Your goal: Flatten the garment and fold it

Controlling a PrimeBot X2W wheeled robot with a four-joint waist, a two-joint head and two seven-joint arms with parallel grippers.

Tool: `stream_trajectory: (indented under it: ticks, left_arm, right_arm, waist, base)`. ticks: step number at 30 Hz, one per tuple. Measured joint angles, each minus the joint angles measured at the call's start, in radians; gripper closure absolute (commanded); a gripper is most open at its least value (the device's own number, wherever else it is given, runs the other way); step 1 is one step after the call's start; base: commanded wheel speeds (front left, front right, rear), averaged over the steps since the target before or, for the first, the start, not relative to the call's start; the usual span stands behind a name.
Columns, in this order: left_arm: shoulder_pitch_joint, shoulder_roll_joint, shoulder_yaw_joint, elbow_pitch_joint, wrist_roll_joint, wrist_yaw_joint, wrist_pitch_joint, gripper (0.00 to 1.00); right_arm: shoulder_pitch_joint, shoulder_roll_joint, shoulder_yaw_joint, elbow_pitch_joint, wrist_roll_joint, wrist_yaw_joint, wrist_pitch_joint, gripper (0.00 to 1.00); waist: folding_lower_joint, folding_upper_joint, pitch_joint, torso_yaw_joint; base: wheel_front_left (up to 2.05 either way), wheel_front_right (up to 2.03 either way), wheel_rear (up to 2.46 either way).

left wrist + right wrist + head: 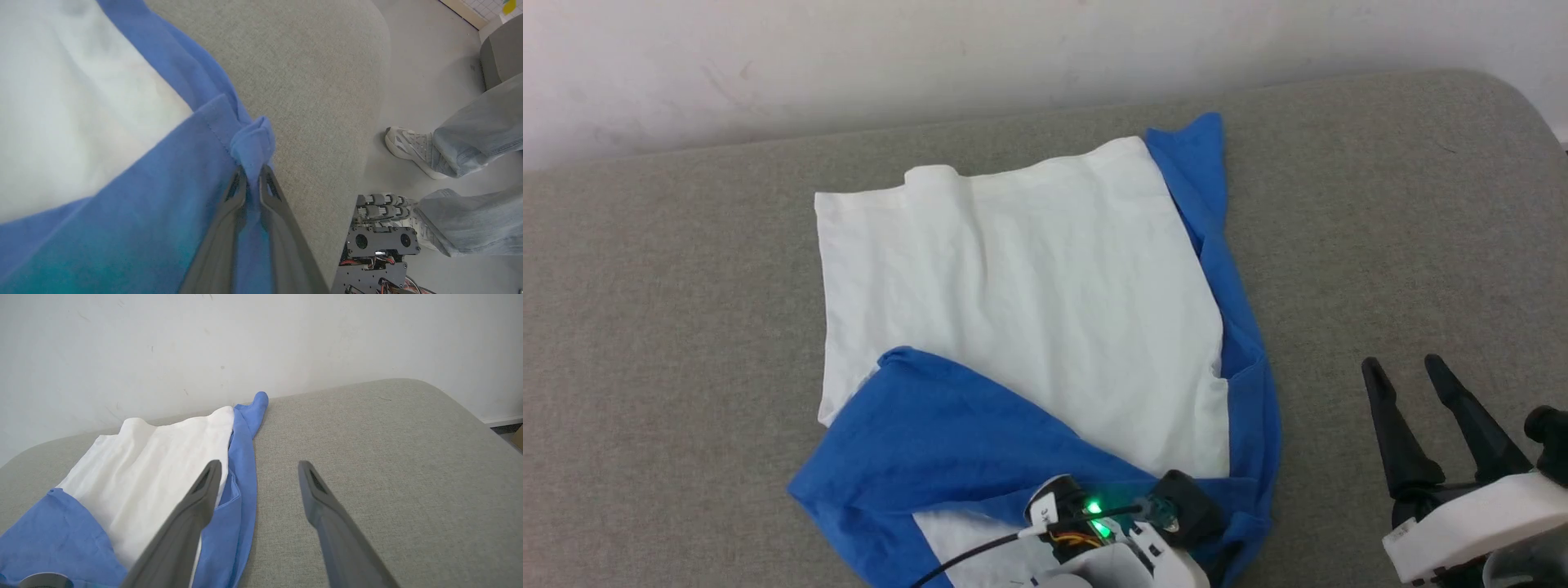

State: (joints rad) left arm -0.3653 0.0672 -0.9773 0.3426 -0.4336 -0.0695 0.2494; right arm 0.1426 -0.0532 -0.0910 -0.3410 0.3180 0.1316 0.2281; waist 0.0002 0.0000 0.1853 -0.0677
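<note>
The garment (pixel 1029 278) lies mid-frame in the head view. Its white body is spread fairly flat, with one small turned-over lip at its upper left. A blue strip runs down its right edge from the upper centre to the lower right. A broad blue part lies diagonally over the white at the lower left. Not flat yet: the strip is rucked along its length.

The left gripper (pixel 253 171) is at the bottom centre of the head view, on the lower-right blue corner. In the left wrist view the jaws stand narrow with blue cloth between them and a small knot of fabric bunched at the tips. It reads as a pinch, though not a hard one.

The right gripper (pixel 1405 363) hangs at the lower right of the head view over bare desk (pixel 1380 204), beside the garment but apart from it. Its jaws are wide and hold nothing.

Further out there is a pale wall (pixel 849 57) behind the desk. In the left wrist view, right side, a person's shoe (pixel 408 147) and denim legs stand on the floor (pixel 429 61) near the desk's rounded corner.

Step in hand, my judgement: flattening, not folding — the left is working the near blue corner.

The next move calls for either drawing that corner outward and low so the strip lies smooth, or parting the jaws cleanly so the bunch does not drag along. The right is free to take the far blue tip at the upper centre for tension. Thin cloth, so a light pull.
</note>
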Motion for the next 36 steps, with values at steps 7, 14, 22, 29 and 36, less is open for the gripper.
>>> stream_trajectory:
  ticks: [7,14,22,29,36]
  left_arm:
    - [0.001,-0.004,0.055,-0.080,-0.013,0.014,-0.233,0.00]
    - [0.040,0.082,0.253,-0.202,-0.022,0.139,-0.435,0.00]
    - [0.133,0.176,0.538,-0.260,-0.075,0.274,-0.502,0.00]
    - [0.262,0.241,0.758,-0.312,-0.075,0.348,-0.506,0.00]
    - [0.373,0.261,0.851,-0.379,-0.048,0.379,-0.506,0.00]
  right_arm:
    - [0.001,0.000,0.004,0.003,0.000,0.000,-0.016,0.00]
    - [0.001,-0.001,0.008,0.006,-0.002,0.000,-0.027,0.00]
    - [0.001,-0.004,0.006,0.032,-0.002,0.000,-0.035,0.00]
    - [-0.018,-0.014,-0.017,0.098,0.009,0.000,-0.035,0.00]
    - [-0.118,-0.055,-0.064,0.239,0.062,0.000,-0.017,0.00]
  waist:
    - [-0.0002,0.0000,-0.036,0.018]
    - [-0.0002,0.0000,-0.070,0.050]
    - [-0.0002,0.0000,-0.091,0.077]
    - [-0.0002,-0.0001,-0.091,0.093]
    - [-0.0002,0.0000,-0.080,0.125]
  base:
    - [0.00,0.00,0.00]
    - [0.00,0.00,0.00]
    - [0.00,0.00,0.00]
    - [0.00,0.00,0.00]
    - [0.00,0.00,0.00]
